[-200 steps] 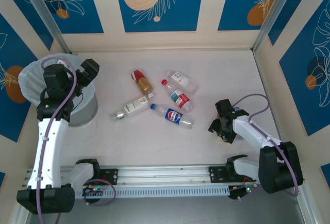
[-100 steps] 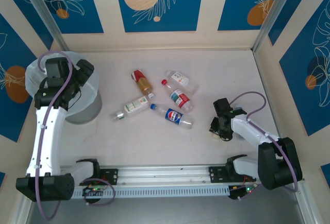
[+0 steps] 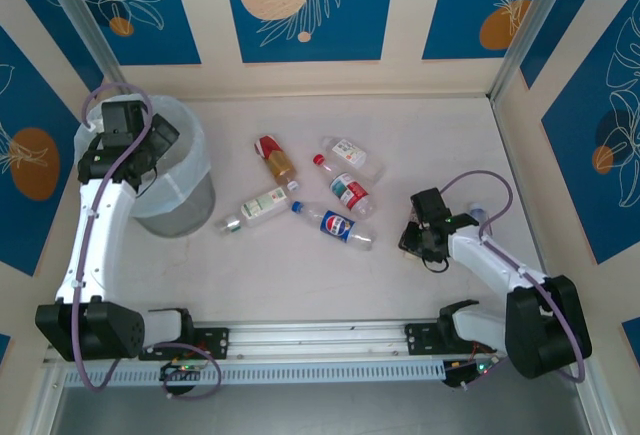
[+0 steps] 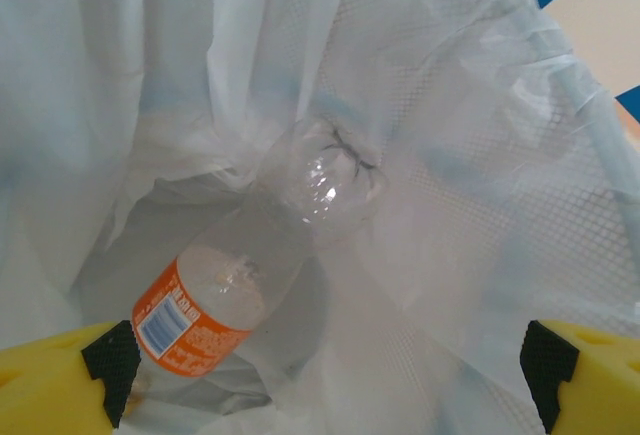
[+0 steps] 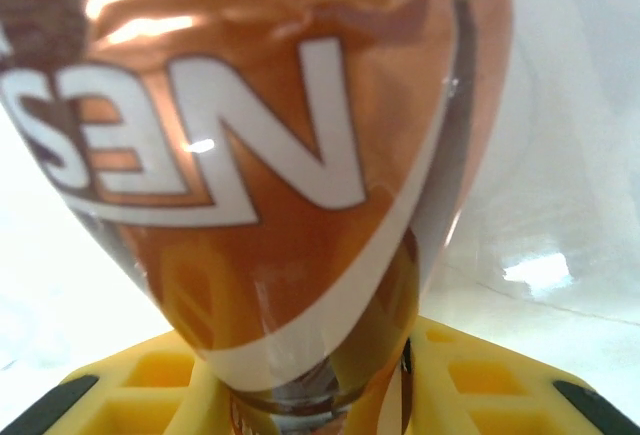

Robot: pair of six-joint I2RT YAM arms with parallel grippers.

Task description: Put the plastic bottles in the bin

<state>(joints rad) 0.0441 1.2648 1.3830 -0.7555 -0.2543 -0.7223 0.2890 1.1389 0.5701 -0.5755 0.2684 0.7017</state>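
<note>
- An orange-labelled bottle [image 4: 235, 285] lies tilted inside the bin [image 3: 180, 205]. Its clear end is pushed into the folds of the white bag liner [image 4: 480, 185].
- The bin stands at the far left of the table [image 3: 450, 145], with the bag folded out over its rim.
- The left gripper [image 3: 152, 143] hangs right over the bin's mouth. Its claw is spread wide with nothing in it, and the yellow fingertips [image 4: 50, 380] sit at the two lower corners of the wrist view.
- A brown-labelled bottle [image 5: 250, 155] is pinched in the right gripper [image 3: 425, 240], whose claw is clamped tight on it. White letters on the label sit very close to the lens.
- From above, that gripper sits low over the table, to the right of the loose bottles and well apart from the bin.
- Five bottles lie on their sides mid-table:
  - a red-and-brown bottle [image 3: 275, 158]
  - a pale-labelled bottle [image 3: 352, 155]
  - a red-white bottle [image 3: 347, 192]
  - a green-white bottle [image 3: 257, 207], the nearest to the bin
  - a blue-labelled bottle [image 3: 338, 226]
</note>
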